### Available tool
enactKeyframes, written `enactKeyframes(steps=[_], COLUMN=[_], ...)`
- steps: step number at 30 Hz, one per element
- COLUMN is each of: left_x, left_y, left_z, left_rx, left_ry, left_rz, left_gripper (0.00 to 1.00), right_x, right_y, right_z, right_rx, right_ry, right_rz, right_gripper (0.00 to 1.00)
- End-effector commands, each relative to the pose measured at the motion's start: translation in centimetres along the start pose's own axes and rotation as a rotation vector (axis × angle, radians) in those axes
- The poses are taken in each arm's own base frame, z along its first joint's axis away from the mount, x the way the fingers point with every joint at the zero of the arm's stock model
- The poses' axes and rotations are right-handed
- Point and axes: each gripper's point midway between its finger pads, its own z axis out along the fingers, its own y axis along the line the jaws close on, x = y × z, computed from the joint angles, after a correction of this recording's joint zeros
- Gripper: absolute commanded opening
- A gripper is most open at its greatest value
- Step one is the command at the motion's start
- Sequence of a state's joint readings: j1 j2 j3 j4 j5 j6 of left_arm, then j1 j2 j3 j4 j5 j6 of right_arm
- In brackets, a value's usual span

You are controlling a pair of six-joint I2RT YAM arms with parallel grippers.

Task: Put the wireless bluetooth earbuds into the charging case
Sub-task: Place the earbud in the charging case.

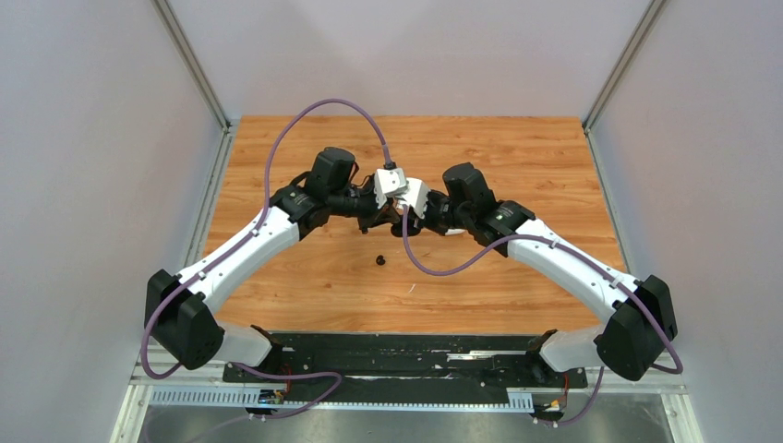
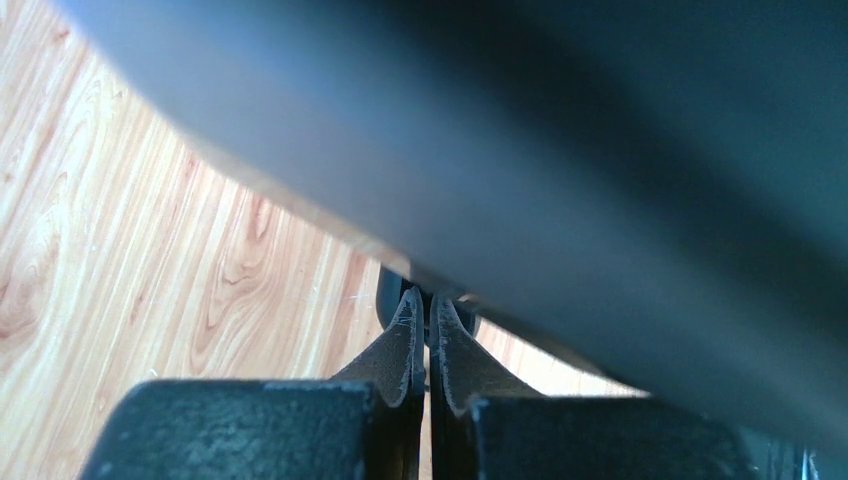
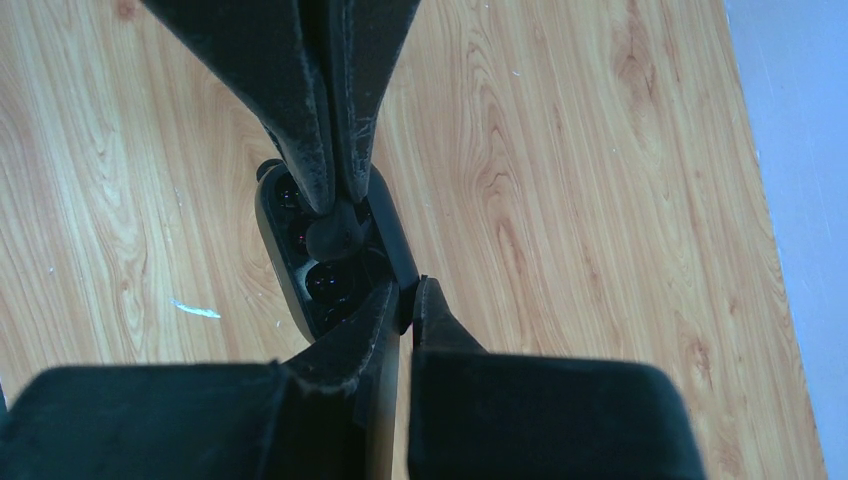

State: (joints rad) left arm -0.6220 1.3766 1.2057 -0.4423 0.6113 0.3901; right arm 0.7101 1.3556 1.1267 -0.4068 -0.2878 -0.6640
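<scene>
A black charging case [image 3: 272, 235] is held open above the wooden table, its dark wells facing up. My right gripper [image 3: 408, 290] is shut on the edge of the case's raised lid [image 3: 395, 235]. My left gripper [image 3: 335, 205] comes in from the opposite side, shut on a black earbud [image 3: 335, 238] that sits right at the case's upper well. In the left wrist view my left gripper [image 2: 428, 308] shows shut, with a dark rounded shape [image 2: 388, 298] just beyond its tips. In the top view both grippers meet at mid-table [image 1: 399, 214]. A second black earbud [image 1: 379, 260] lies loose on the table in front of them. No white earbuds are in view.
A small white object [image 1: 452, 232] shows partly under my right arm; I cannot tell what it is. Grey walls [image 1: 111, 138] stand round the table's left, right and far sides. A blurred dark bulk [image 2: 600, 150], the other arm, fills most of the left wrist view.
</scene>
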Motion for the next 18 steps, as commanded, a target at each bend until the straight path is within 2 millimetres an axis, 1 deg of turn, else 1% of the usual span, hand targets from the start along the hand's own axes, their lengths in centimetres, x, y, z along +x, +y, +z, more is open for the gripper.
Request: enactKeyframes(steps=[1, 3, 6, 8, 13, 16, 18], left_x=[0.5, 0.4, -0.7, -1.2, -1.2, -1.7, -1.7], left_y=[-0.4, -0.7, -1.3, -1.3, -0.9, -0.8, -0.8], left_z=[-0.1, -0.3, -1.0, -1.3, -1.2, -1.5, -1.8], left_rx=[0.017, 0.022, 0.027, 0.006, -0.014, -0.030, -0.040], left_ry=[0.027, 0.022, -0.035, -0.077, -0.088, -0.110, -0.113], left_rz=[0.039, 0.039, 0.063, 0.092, 0.130, 0.159, 0.181], left_gripper=[0.00, 0.00, 0.00, 0.00, 0.00, 0.00, 0.00], right_x=[-4.4, -4.3, -4.2, -4.2, -4.5, -4.6, -4.6], right_y=[-2.7, -3.0, -2.9, -2.7, -2.0, -1.9, -1.7], right_z=[-1.2, -1.2, -1.2, -1.2, -1.3, -1.4, -1.3], right_rx=[0.093, 0.102, 0.100, 0.089, 0.056, 0.045, 0.033], right_ry=[-0.126, -0.124, -0.125, -0.131, -0.153, -0.158, -0.155], right_rz=[0.005, 0.014, 0.020, 0.023, 0.052, 0.092, 0.105], right_gripper=[0.00, 0.00, 0.00, 0.00, 0.00, 0.00, 0.00])
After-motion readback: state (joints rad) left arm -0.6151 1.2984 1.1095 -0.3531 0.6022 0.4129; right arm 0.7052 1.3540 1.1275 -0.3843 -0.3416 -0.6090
